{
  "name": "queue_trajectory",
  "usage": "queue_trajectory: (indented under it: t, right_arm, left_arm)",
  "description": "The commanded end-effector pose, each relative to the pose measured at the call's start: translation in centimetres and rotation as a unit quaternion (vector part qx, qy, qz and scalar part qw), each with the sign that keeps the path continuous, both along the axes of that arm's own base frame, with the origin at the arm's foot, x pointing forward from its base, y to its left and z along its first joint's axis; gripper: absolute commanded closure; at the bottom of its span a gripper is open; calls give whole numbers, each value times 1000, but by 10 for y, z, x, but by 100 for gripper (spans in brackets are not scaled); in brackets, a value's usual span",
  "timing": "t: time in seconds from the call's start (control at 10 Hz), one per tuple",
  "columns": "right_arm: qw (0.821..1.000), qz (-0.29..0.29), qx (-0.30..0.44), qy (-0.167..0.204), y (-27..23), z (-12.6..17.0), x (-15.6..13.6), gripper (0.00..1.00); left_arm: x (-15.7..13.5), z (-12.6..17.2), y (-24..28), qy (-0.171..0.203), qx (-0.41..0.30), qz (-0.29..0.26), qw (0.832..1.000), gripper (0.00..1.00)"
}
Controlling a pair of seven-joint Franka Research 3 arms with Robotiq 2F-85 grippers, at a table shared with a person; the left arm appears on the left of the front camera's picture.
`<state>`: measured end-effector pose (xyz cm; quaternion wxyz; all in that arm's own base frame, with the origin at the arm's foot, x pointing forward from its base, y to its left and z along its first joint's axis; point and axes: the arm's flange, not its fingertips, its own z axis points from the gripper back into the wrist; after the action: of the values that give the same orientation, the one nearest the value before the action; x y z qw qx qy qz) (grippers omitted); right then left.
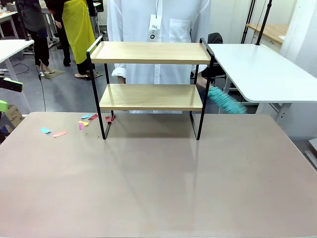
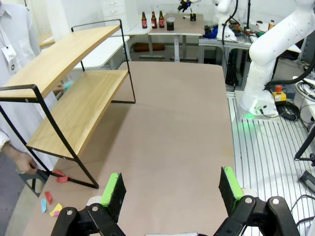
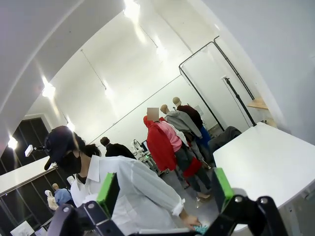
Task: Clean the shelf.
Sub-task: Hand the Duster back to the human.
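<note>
Nearest the front camera, bare tabletop (image 1: pixel 158 188) is seen, with the shelf (image 1: pixel 151 96) standing at its far edge, just before a person in a white coat (image 1: pixel 158 20). Both wooden boards look free of objects. Coloured paper scraps (image 1: pixel 84 122) are scattered on the table by the shelf's left foot, and a teal duster (image 1: pixel 225 100) is held low at its right side, blurred. The left gripper (image 2: pixel 172 191) is held above the table with its green pads well apart and nothing between them; the right gripper (image 3: pixel 165 189) is likewise spread and empty, aimed up at the room. Sweeping is judged best done from one rail toward the open edge, each board in turn, the light frame being steadied against tipping
</note>
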<state>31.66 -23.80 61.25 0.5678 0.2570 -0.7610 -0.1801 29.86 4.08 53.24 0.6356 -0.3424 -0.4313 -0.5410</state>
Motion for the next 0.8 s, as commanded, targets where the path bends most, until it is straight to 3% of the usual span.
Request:
queue_trajectory:
  t: [0.0, 0.7]
  right_arm:
    - [1000, -3, -3, 2, 1, -1, -3, 0]
    - [1000, -3, -3, 2, 1, -1, -3, 0]
  left_arm:
    - [2, 0, -2, -13, -12, -4, 1000, 0]
    - [2, 0, -2, -13, -12, -4, 1000, 0]
